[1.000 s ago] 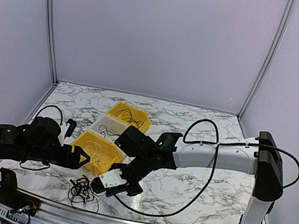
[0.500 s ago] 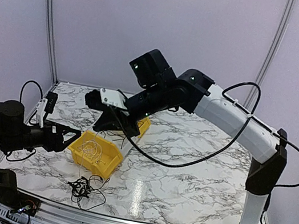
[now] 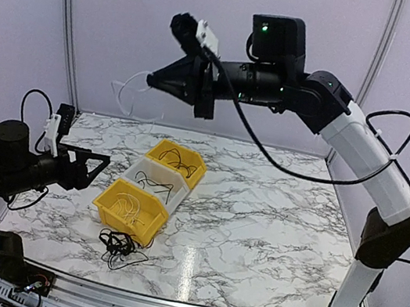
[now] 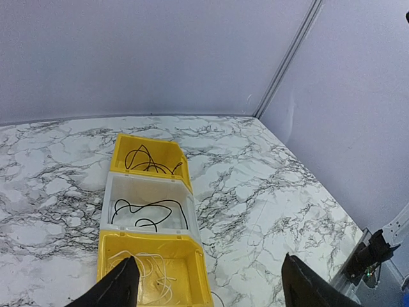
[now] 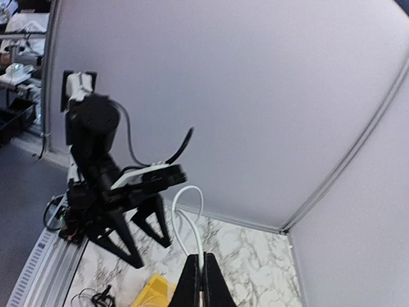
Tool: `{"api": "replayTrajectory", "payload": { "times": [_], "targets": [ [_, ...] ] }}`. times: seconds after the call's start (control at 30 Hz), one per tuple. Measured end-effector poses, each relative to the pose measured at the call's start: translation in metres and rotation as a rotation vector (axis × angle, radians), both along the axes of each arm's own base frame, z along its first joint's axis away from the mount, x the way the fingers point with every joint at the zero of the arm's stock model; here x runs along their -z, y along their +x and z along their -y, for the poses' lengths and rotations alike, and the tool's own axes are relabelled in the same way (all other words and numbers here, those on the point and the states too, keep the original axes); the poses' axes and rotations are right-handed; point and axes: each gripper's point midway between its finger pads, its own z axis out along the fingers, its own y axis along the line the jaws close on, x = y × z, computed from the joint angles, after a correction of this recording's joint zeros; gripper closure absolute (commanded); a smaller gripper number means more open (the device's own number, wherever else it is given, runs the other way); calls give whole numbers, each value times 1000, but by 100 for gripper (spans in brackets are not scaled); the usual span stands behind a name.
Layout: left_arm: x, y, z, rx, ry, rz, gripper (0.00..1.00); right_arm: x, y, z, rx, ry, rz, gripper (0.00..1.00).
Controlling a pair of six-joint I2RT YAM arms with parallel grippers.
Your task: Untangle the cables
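A loose tangle of thin black cables (image 3: 119, 244) lies on the marble table in front of the near yellow bin (image 3: 131, 210); it also shows in the right wrist view (image 5: 96, 297). My right gripper (image 3: 153, 79) is raised high above the table's back left. It is shut on a thin white cable (image 5: 187, 214) that loops out from the fingertips (image 5: 203, 272); the loop shows faintly in the top view (image 3: 118, 90). My left gripper (image 3: 98, 164) is open and empty, above the table left of the bins; in its wrist view (image 4: 211, 291) it looks down over them.
Three bins stand in a row: a far yellow bin (image 4: 147, 157) with black cables, a white bin (image 4: 150, 204) with a black cable, and the near yellow bin (image 4: 185, 268) with white cables. The booth walls close the back and sides.
My right arm rose from table level beside the tangle to high above the back left, carrying the white cable. My left arm rose, away from the near bin.
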Motion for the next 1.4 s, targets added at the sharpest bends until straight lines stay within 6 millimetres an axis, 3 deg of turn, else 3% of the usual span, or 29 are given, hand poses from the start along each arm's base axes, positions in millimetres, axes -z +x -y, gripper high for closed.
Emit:
{"api": "replayTrajectory", "payload": {
  "times": [0.1,0.2,0.3,0.4,0.53,0.6,0.83,0.97,1.03,1.17,1.4],
  "targets": [
    [2,3,3,-4,14,1,19,-46,24,12,70,140,7,100],
    [12,7,13,7,43,-19,20,-82,32,25,99,252,17,100],
    [23,13,25,20,67,-41,20,-101,25,30,88,308,18,100],
    [25,17,31,19,69,-44,20,-106,23,35,94,326,22,100],
    [14,23,28,-17,51,-10,20,-89,27,39,125,287,7,100],
    [0,26,23,-48,43,19,20,-70,32,38,145,246,-6,100],
    [-77,27,1,-123,-37,165,13,10,58,25,236,73,-52,100],
    [-126,27,8,-94,-68,237,11,38,69,18,263,7,-82,100],
    [-138,29,17,-73,-67,251,11,47,71,14,262,-13,-93,100],
    [-143,43,44,-44,-22,248,16,60,72,7,243,-35,-113,100],
    [-110,65,70,-54,105,209,23,52,65,5,201,-21,-125,100]
  ]
}}
